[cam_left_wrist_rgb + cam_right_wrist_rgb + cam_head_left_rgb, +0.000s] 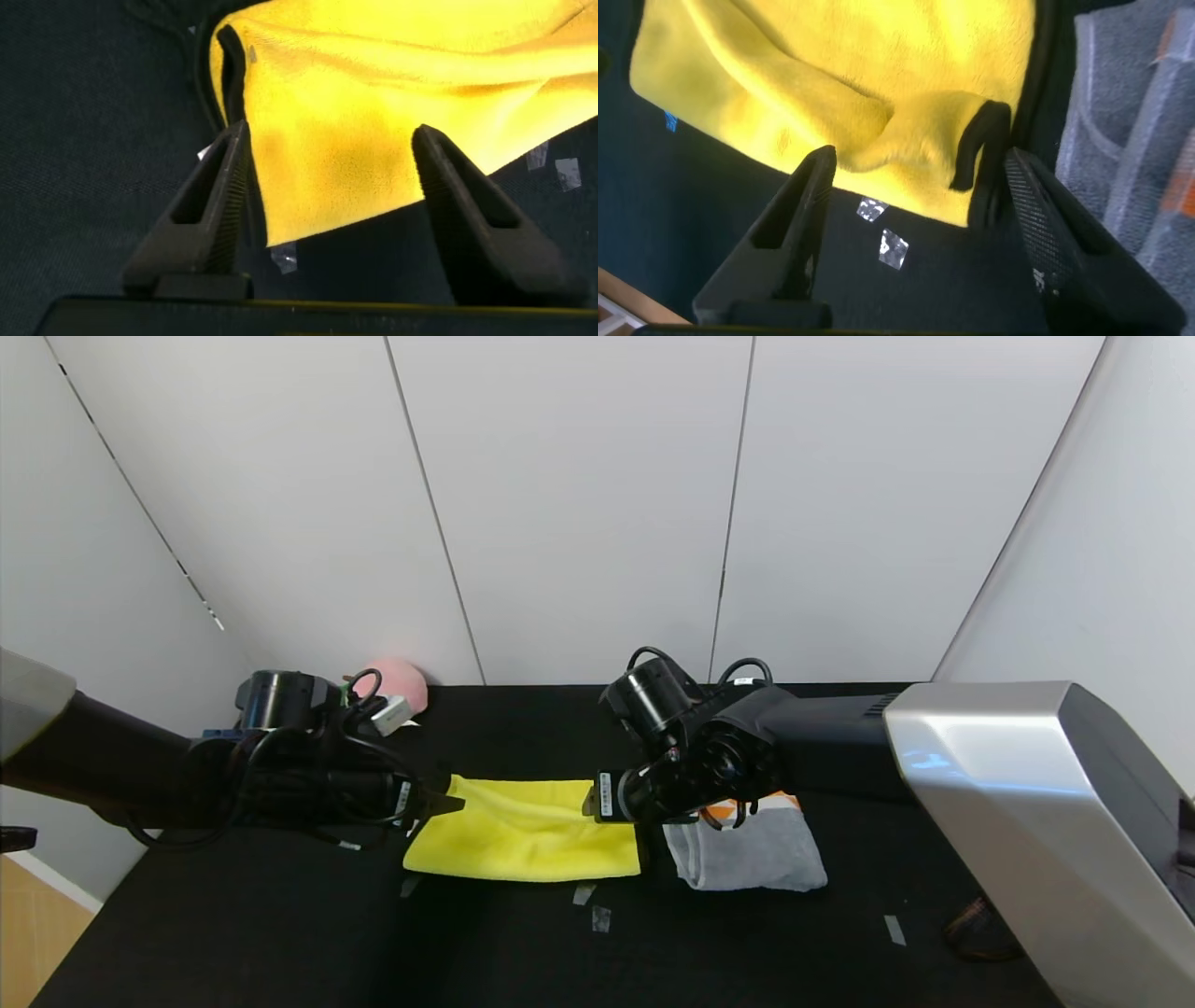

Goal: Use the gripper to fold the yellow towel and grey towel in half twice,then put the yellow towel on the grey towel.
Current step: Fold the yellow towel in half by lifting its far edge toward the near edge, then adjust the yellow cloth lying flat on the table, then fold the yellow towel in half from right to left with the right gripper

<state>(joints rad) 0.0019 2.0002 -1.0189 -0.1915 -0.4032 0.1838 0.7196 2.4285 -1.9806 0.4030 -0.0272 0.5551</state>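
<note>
The yellow towel (523, 840) lies folded into a long strip on the black table (280, 933). My left gripper (448, 801) hovers at its far left corner, open, and the cloth (374, 84) lies under the spread jaws (332, 131) without being pinched. At the far right corner my right gripper (590, 803) is also open. In its wrist view (920, 154) the towel's (785, 84) dark-edged corner curls up between the fingers. The grey towel (756, 854) lies folded just right of the yellow one, with orange patches at its far end, and shows beside the right gripper (1130, 121).
A pink plush peach (397, 679) sits at the table's back left, behind my left arm. Small tape marks (583, 894) (894, 930) dot the cloth in front of the towels. White walls close in the back and sides.
</note>
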